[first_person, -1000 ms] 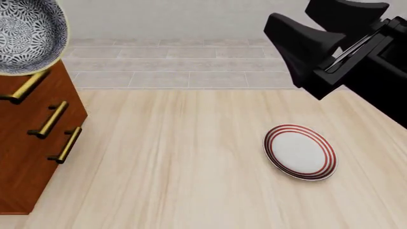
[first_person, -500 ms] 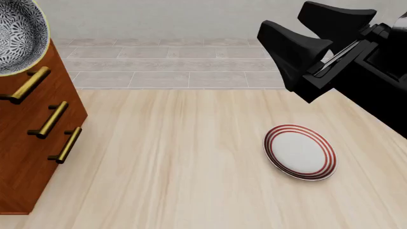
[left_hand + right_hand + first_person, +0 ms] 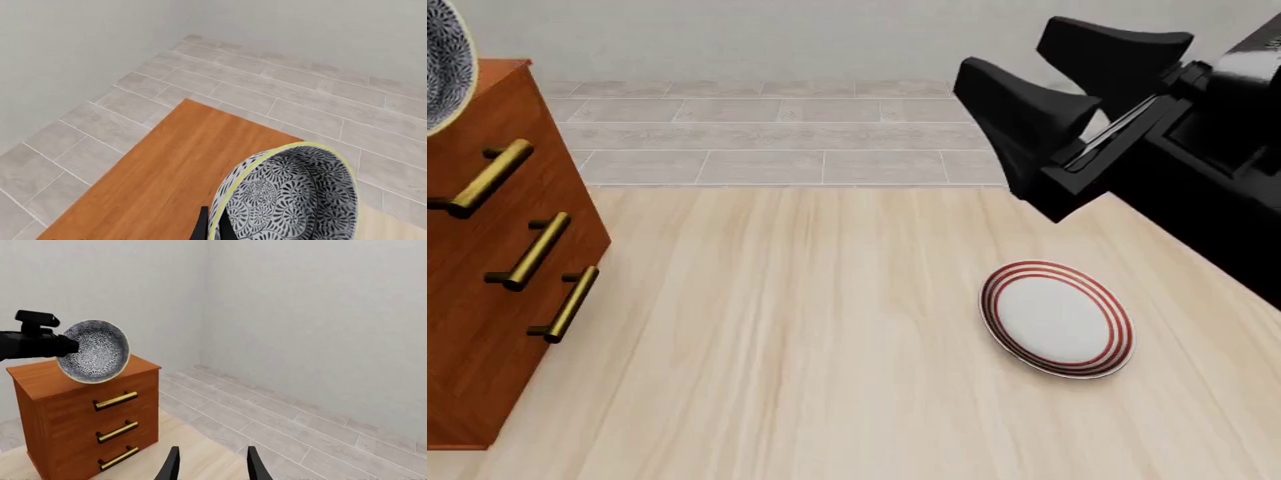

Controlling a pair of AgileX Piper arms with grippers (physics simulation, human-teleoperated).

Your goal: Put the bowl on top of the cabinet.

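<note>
Fingers of left gripper pinch bowl rim above cabinet (fingertips visible); right gripper spread, holding nothing.

We see bright, even, flat render light; sharp throughout, no glare, only faint soft shadow under plate.

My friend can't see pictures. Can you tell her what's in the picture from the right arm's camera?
A black robot arm holds a blue-and-white flowery bowl tipped on its side just above a reddish-brown cabinet with three brass handles. The right hand, holding nothing, pokes in with its two dark fingers apart. Behind are pale walls and a grey tiled floor.
</note>
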